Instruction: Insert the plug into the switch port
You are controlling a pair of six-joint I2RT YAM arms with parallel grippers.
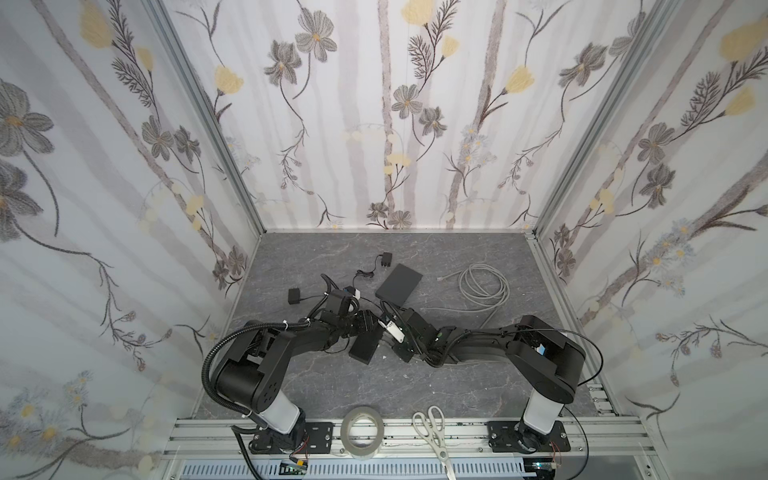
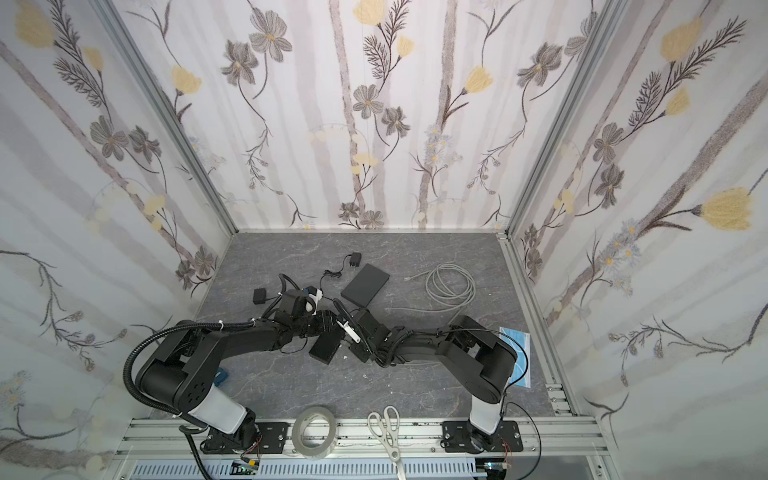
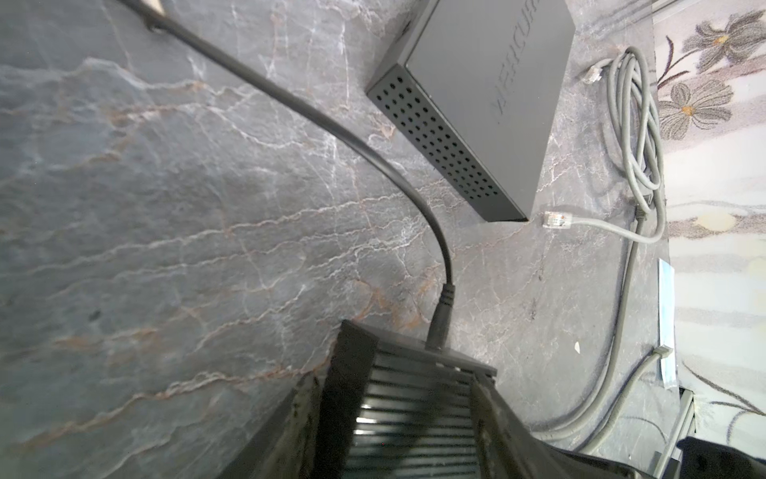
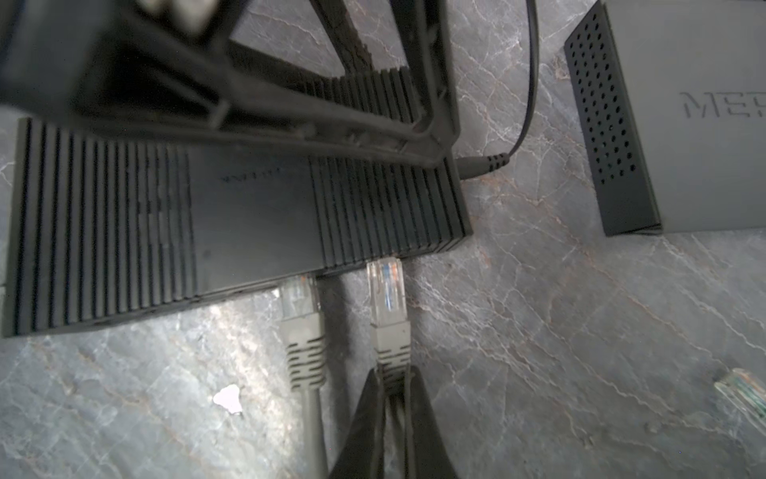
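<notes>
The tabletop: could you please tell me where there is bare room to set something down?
Bare: the near strip of table between the switch and the tape roll and scissors, and the far strip beyond the flat box. Crowded: the middle, where left hand and right hand meet at the switch.

The right claw (image 4: 391,379) is pinching the grey boot of a clear-tipped network plug (image 4: 387,290), its tip meeting the front edge of a black ribbed rectangular switch (image 4: 232,215) lying on the grey marbled desk (image 4: 539,311). Just beside it a second grey-booted plug (image 4: 300,315) is sitting in the switch. The left claw (image 4: 393,120) is clamping the switch's end near a black power lead (image 4: 485,162).
</notes>
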